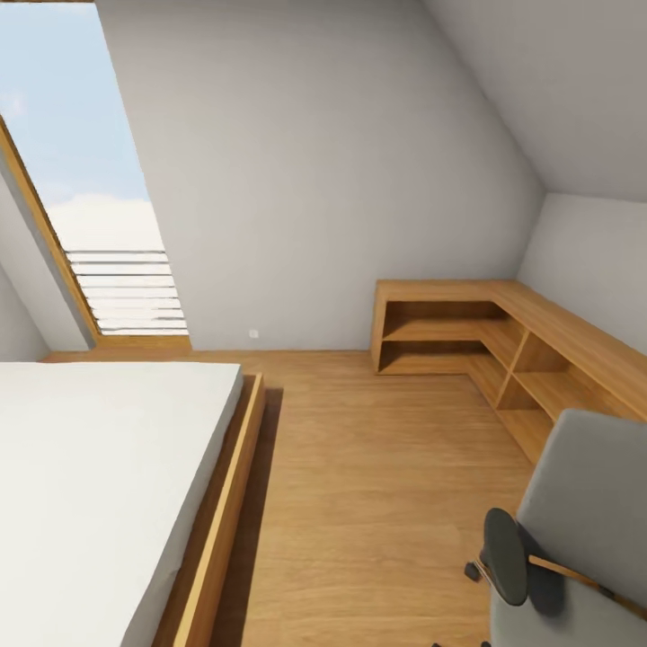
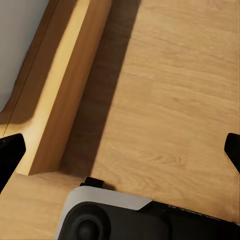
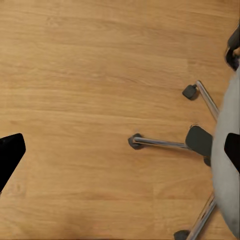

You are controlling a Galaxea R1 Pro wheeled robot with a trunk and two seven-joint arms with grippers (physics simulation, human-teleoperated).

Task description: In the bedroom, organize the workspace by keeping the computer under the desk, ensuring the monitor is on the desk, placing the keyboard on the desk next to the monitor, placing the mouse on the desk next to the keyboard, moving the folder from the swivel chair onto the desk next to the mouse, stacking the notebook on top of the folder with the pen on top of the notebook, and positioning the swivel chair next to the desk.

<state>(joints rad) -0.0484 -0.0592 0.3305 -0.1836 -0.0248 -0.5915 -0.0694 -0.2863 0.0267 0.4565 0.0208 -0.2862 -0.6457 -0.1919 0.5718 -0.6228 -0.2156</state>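
Observation:
The swivel chair [image 1: 584, 521] stands at the lower right of the head view: a grey padded back and a black armrest [image 1: 505, 557], facing toward me. Its chrome star base [image 3: 165, 143] with black casters rests on the wood floor in the right wrist view, beside the grey seat edge [image 3: 225, 200]. My right gripper [image 3: 121, 152] hangs open over the floor next to that base, holding nothing. My left gripper [image 2: 121, 152] is open too, above bare floor near the bed frame [image 2: 65, 90]. The desk, monitor, keyboard, folder and the other small items are out of view.
A low bed [image 1: 99, 467] with a white mattress and wooden frame takes up the left. A light-wood corner shelf unit [image 1: 503, 350] runs along the far right walls. A slanted window [image 1: 99, 207] is at the far left. My own base [image 2: 115, 220] sits below the left gripper.

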